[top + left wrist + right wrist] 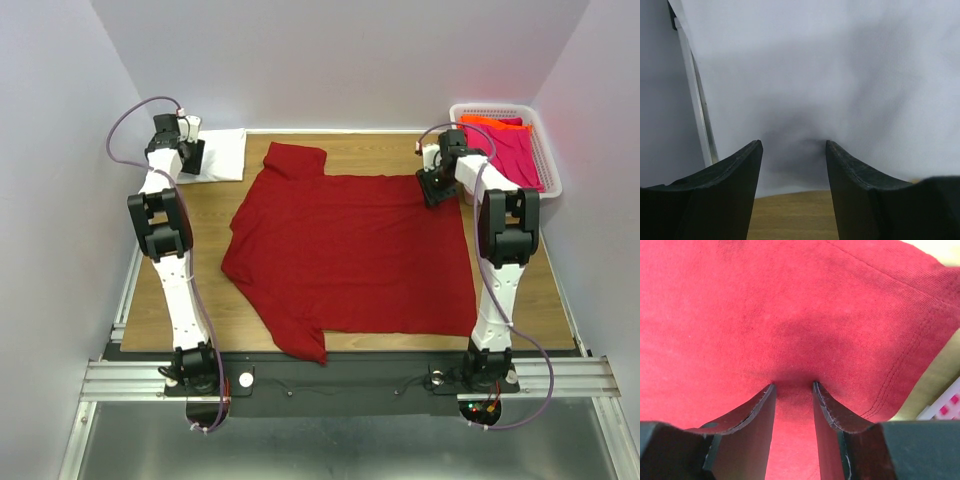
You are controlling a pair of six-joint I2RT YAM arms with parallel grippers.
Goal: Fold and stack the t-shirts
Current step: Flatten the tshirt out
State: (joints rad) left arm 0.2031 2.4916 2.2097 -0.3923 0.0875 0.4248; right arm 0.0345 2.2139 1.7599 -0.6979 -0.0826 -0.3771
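Top external view: the dark red t-shirt (350, 250) lies spread flat across the centre of the worktop (540, 300). The right hand (435, 188) sits at its upper right corner. The right wrist view shows this hand's fingers at a narrow gap, tips against the red cloth, which shows through the gap. At the upper left, the left hand (192, 152) is at the folded white t-shirt (225, 155). The left wrist view shows its fingers wide apart, tips at the white cloth. At the upper right, the white lattice basket (553, 185) holds the pink t-shirt (515, 150) and the orange t-shirt (490, 122).
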